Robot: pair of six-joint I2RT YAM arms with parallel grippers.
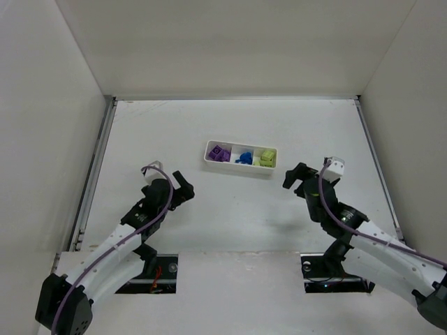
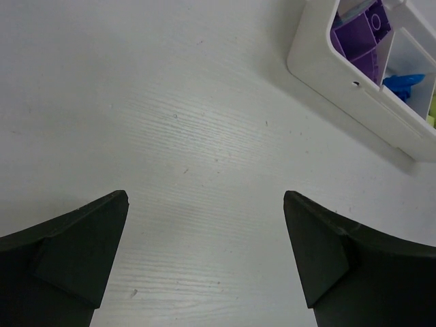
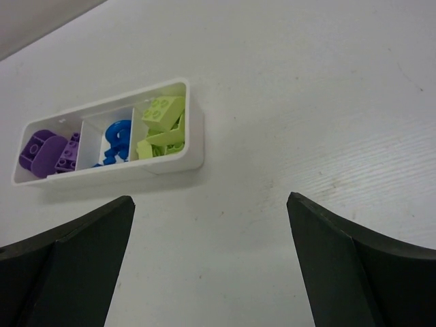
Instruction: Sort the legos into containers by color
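I am holding my left gripper (image 1: 183, 188) and right gripper (image 1: 297, 176) spread apart, empty, on the tray's (image 1: 237, 168) near side. Inside it, purple bricks (image 1: 220, 153), blue bricks (image 1: 244, 158) and yellow-green bricks (image 1: 267, 156) are lying sorted; probably light, hard, slick, best pinched across flat sides.

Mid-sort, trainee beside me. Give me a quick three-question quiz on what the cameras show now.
1. Which colour of small plastic bricks lies in the middle compartment of the long white plastic tray?
2. The yellow-green plastic bricks lie in the end compartment nearer: A) the left arm, B) the right arm?
3. True or false: the jaws of both arms stand open and empty.
Key: 1 blue plastic bricks; 2 B; 3 true.
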